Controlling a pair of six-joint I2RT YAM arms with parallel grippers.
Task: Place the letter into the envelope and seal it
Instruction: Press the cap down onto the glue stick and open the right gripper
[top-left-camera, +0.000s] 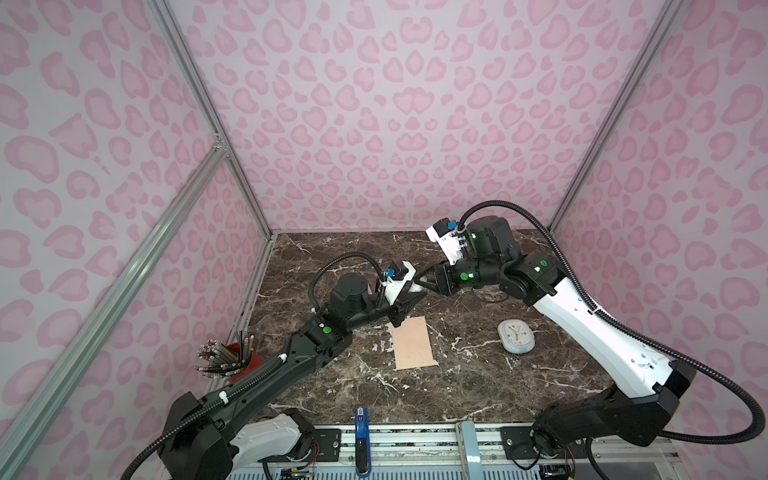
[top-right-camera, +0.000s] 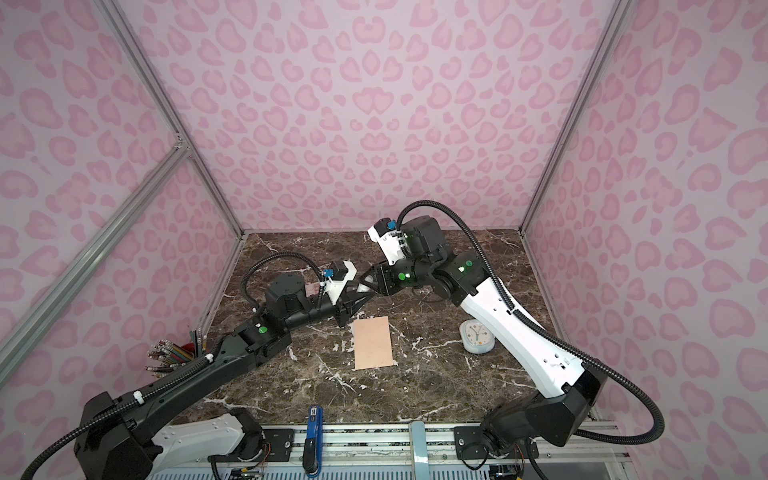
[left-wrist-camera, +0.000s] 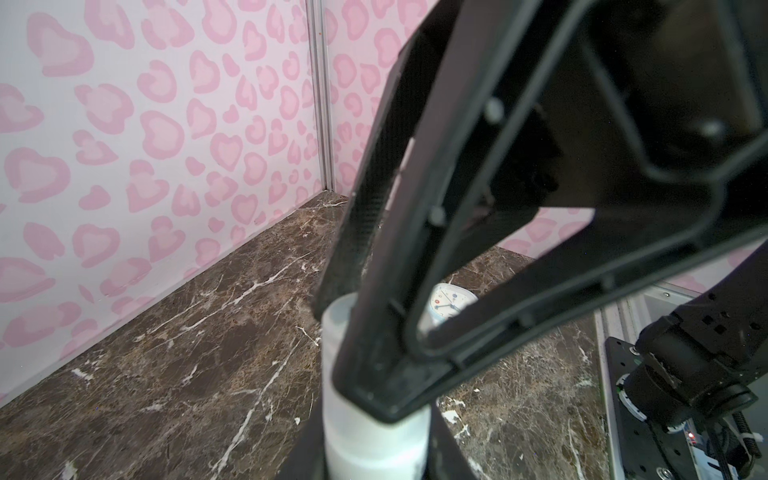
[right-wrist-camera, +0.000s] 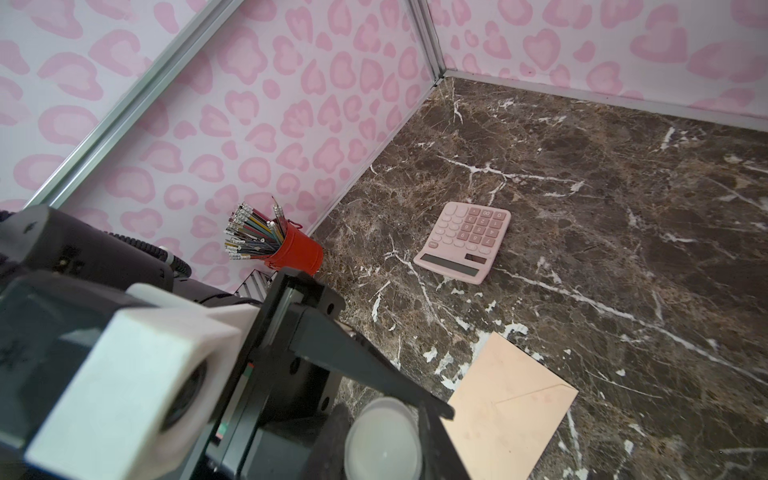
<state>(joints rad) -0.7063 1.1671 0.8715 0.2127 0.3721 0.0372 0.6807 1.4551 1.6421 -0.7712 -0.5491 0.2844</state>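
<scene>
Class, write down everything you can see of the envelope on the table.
The envelope is a flat peach-tan paper rectangle lying on the dark marble table, near its middle, long side pointing away from the robot. In the right wrist view creases meet in a point on its upper face, so the flap looks folded shut; whether it is glued cannot be told. Faint pinkish specks mark the paper. Nothing visibly rests on it.
</scene>
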